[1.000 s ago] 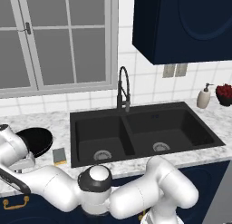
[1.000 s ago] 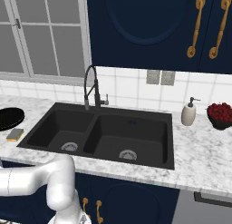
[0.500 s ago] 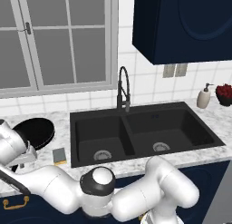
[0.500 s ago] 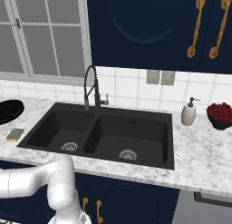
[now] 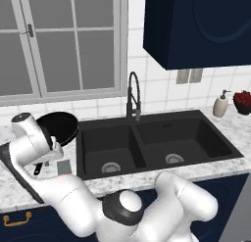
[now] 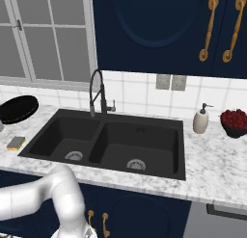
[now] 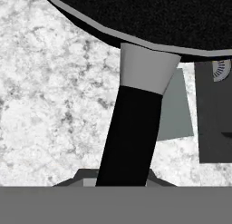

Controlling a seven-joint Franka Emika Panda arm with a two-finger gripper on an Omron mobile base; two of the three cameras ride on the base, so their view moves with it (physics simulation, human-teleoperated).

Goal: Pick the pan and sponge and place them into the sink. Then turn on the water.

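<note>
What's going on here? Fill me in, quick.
The robot arm has the frying pan by its handle, gripper shut on it, and holds it tilted above the marble counter left of the black double sink. The sponge lies on the counter beside the sink. Both basins hold nothing, and no water runs from the faucet.

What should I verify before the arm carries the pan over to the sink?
1. Claw shut on the handle of the round black frying pan: ok.
2. Pan lifted off the marble counter: ok, it hangs tilted.
3. Small grey-blue and yellow sponge clear of the path: cannot tell; it lies under the handle, beside the sink.
4. Left basin of the matte-black double sink free: ok.
5. Tall black gooseneck faucet off: ok, no stream.
</note>
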